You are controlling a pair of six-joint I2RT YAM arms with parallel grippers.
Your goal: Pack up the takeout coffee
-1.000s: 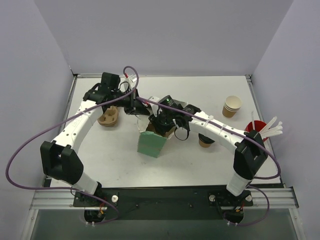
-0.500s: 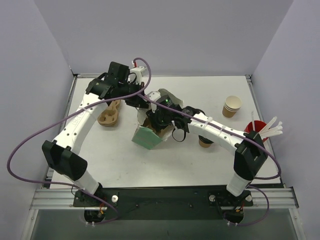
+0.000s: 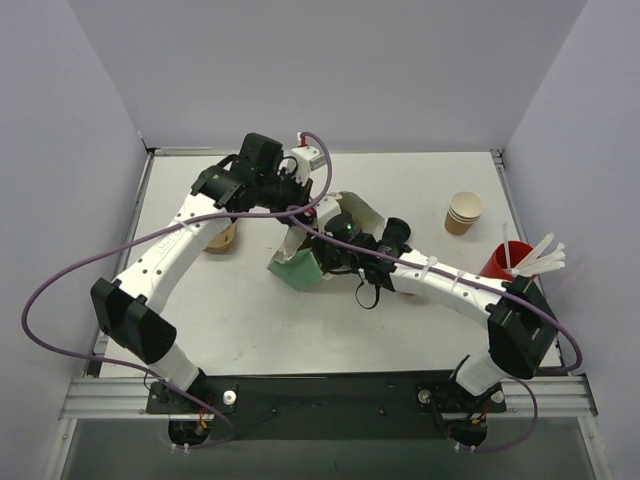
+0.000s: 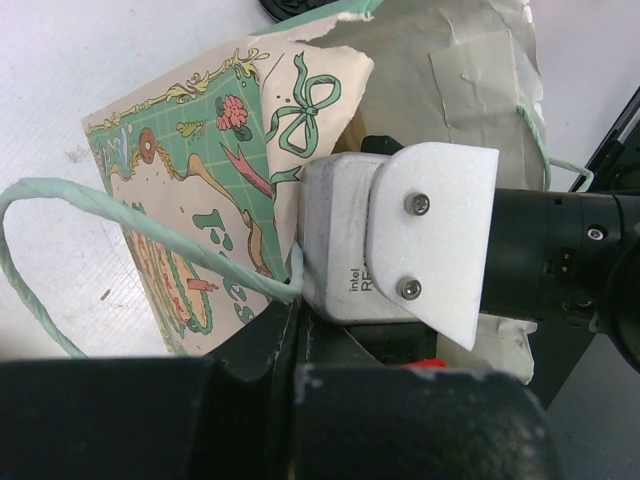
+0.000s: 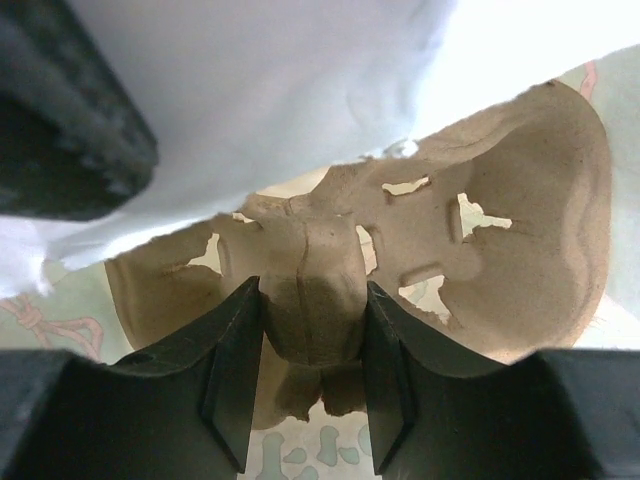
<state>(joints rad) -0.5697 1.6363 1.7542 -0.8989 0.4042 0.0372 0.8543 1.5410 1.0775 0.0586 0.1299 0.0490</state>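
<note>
My left gripper is shut on the pale green cord handle of a green patterned paper bag. The bag hangs tilted, with its mouth toward the right arm. My right gripper reaches into that mouth. It is shut on the centre ridge of a tan moulded-pulp cup carrier inside the bag. The right wrist's camera housing fills the bag's opening in the left wrist view. The takeout coffee is hidden; my right forearm covers that part of the table.
A second tan carrier lies partly under my left arm. A stack of brown paper cups stands at the back right. A red cup holding white sticks is near the right edge. Purple cables loop beside both arms.
My left gripper has moved right and toward the back wall, pulling the handle with it. The bag has tipped further over. My right gripper has shifted right, still deep in the bag on the carrier.
</note>
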